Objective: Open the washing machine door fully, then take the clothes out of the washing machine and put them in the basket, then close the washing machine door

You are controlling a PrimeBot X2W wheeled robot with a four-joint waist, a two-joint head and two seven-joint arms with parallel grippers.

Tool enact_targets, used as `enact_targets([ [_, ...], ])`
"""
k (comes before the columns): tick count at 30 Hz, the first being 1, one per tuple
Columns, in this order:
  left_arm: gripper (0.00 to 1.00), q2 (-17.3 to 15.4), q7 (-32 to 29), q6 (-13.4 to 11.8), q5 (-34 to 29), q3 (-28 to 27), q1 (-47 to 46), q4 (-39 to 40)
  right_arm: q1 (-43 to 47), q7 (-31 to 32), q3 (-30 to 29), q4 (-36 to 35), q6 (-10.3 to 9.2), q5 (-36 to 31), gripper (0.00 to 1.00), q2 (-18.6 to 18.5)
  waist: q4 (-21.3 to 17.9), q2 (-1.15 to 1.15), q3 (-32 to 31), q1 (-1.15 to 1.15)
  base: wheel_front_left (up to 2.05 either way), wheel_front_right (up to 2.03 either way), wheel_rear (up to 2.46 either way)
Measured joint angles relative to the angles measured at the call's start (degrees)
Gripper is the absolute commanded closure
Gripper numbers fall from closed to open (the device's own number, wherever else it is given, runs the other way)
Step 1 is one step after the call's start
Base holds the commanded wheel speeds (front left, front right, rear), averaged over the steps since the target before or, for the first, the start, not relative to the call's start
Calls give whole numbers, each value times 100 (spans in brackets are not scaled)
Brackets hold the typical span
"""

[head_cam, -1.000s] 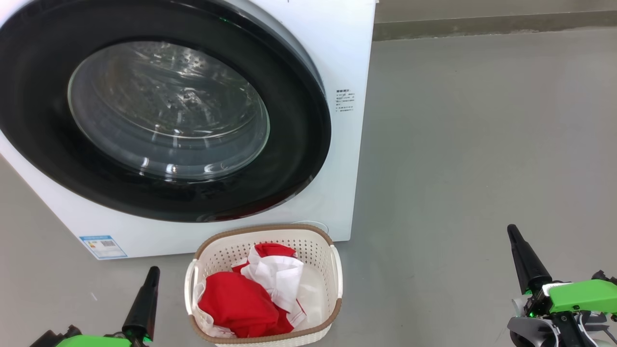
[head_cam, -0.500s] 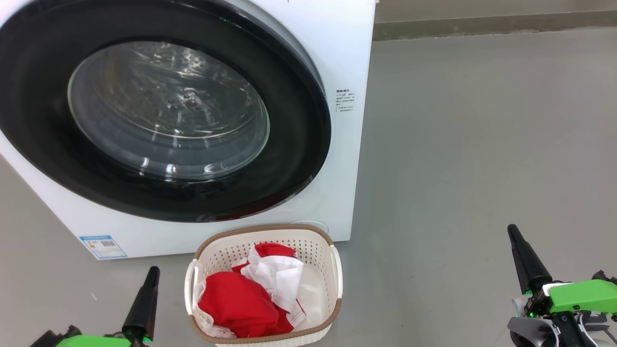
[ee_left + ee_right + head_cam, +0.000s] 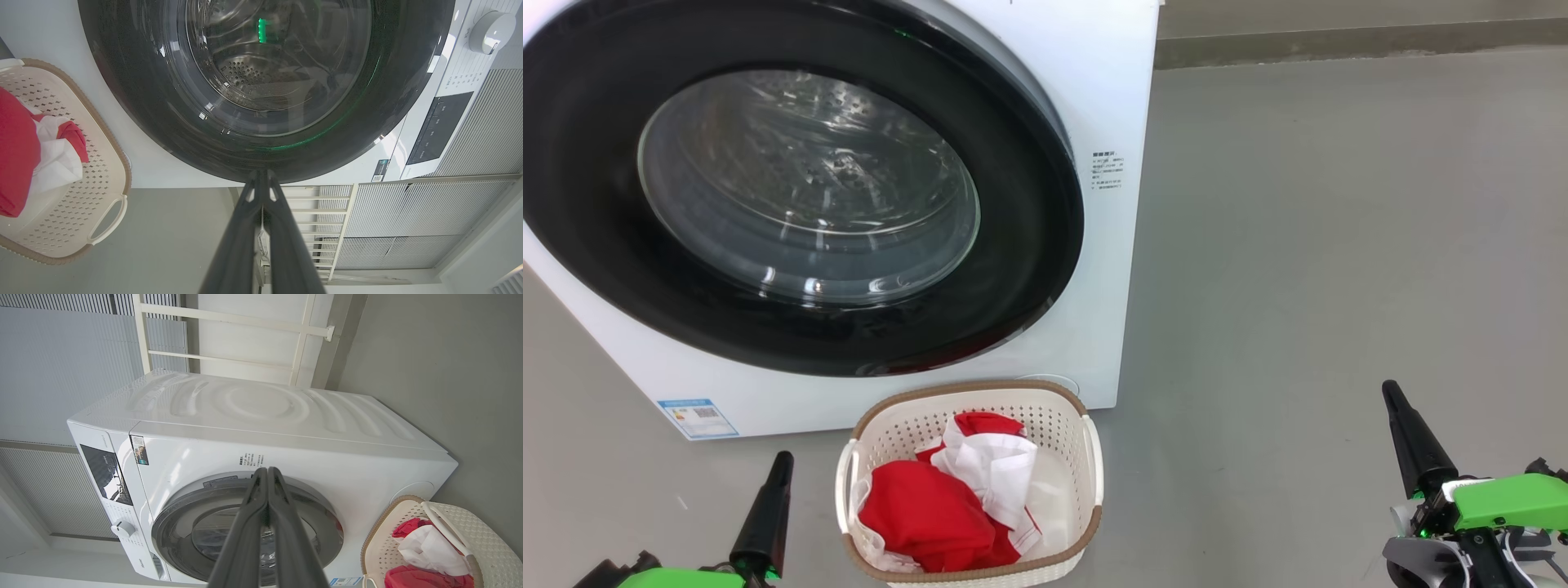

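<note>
A: The door (image 3: 1045, 245) rim is gleaming glossy black around clear, shiny glass. The machine (image 3: 1115, 82) is looking smooth and glossy white.

B: The basket (image 3: 1054, 425) is showing matt perforated plastic. The clothes (image 3: 923, 514) are lying as soft, creased cloth, and the floor (image 3: 1339, 245) is looking smooth, matt grey.

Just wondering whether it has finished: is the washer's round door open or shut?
Shut. The washing machine door lies flat against the front of the washing machine, and the drum shows through its glass.
</note>
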State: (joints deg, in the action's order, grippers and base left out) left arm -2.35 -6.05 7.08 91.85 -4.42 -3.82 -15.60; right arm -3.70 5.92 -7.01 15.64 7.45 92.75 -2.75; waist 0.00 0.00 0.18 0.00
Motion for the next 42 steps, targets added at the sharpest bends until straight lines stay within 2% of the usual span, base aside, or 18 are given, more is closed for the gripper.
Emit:
enact_targets([
  [42,100,5,-1,0,0,-4,-1,0,-1,15,-22,0,0,-5,100,10,0,0,0,0,0,0,0],
])
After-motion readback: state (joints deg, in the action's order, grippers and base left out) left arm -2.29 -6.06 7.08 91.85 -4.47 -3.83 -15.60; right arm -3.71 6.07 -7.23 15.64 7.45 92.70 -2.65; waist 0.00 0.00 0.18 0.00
